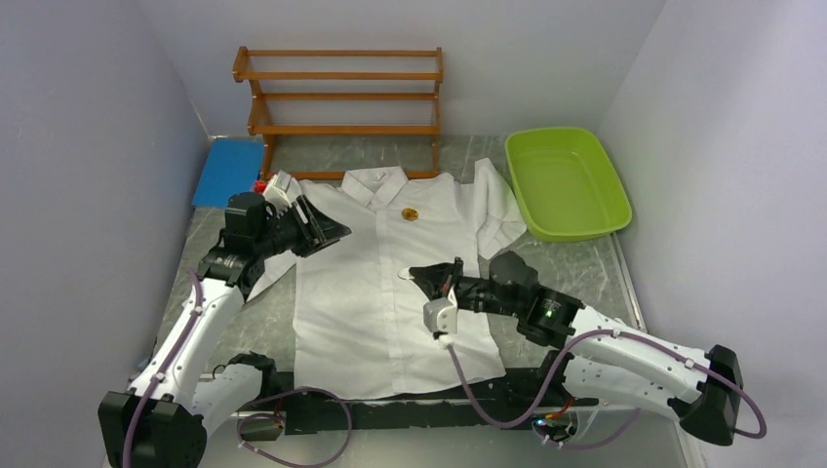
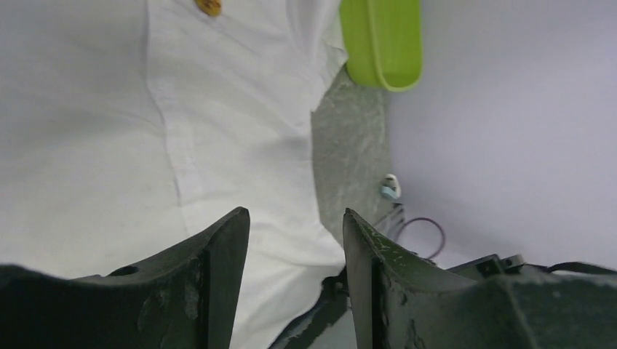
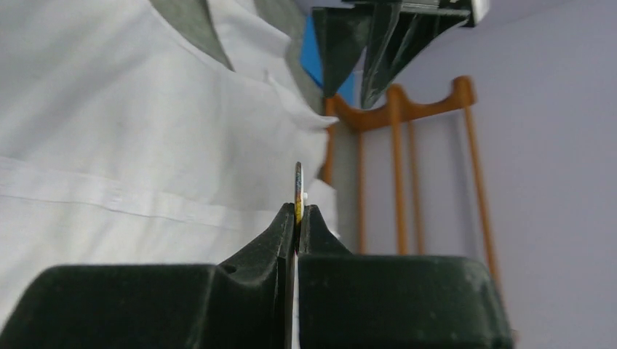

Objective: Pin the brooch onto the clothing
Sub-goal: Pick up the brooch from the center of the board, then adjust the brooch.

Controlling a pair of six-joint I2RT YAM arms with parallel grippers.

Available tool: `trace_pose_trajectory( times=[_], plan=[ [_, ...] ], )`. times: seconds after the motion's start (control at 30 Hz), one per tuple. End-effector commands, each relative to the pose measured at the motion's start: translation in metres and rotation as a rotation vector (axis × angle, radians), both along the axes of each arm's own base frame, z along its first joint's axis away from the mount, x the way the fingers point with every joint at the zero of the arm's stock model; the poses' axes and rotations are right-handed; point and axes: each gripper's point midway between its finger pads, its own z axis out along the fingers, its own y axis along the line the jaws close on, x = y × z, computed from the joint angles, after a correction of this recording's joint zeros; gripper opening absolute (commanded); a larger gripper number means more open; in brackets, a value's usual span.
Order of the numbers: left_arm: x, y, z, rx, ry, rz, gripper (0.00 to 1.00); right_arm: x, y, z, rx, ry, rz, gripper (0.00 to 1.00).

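The white shirt lies flat on the table, collar at the back. A small gold brooch sits on its chest below the collar; it also shows in the left wrist view. My right gripper hovers over the shirt's button placket and is shut on a thin flat brooch seen edge-on between its fingertips. My left gripper is open and empty above the shirt's left shoulder, its fingers apart over the white fabric.
A wooden rack stands at the back. A green tub sits at the back right beside the sleeve. A blue pad lies at the back left. Grey walls close in both sides. Cables trail along the near edge.
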Motion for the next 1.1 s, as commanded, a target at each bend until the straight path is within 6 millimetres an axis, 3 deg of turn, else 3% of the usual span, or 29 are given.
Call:
trace_pose_trajectory(
  times=[0.0, 0.17, 0.37, 0.53, 0.7, 1.07],
  plan=[
    [-0.003, -0.021, 0.03, -0.208, 0.004, -0.028, 0.55, 0.024, -0.007, 0.037, 0.045, -0.36, -0.206, 0.0],
    [-0.011, -0.035, 0.053, -0.279, -0.033, -0.072, 0.53, 0.018, -0.005, 0.042, 0.01, -0.591, -0.326, 0.0],
    [-0.037, -0.071, 0.076, -0.343, -0.139, -0.254, 0.48, 0.014, -0.01, 0.05, 0.008, -0.779, -0.442, 0.0],
    [-0.064, -0.102, 0.064, -0.321, -0.12, -0.411, 0.45, 0.015, -0.011, 0.054, 0.012, -0.832, -0.488, 0.0],
    [-0.078, -0.114, 0.063, -0.337, -0.144, -0.483, 0.45, 0.015, -0.007, 0.053, 0.003, -0.813, -0.488, 0.0],
    [-0.078, -0.126, 0.059, -0.363, -0.13, -0.531, 0.38, 0.014, -0.006, 0.055, 0.022, -0.79, -0.488, 0.0]
  ],
)
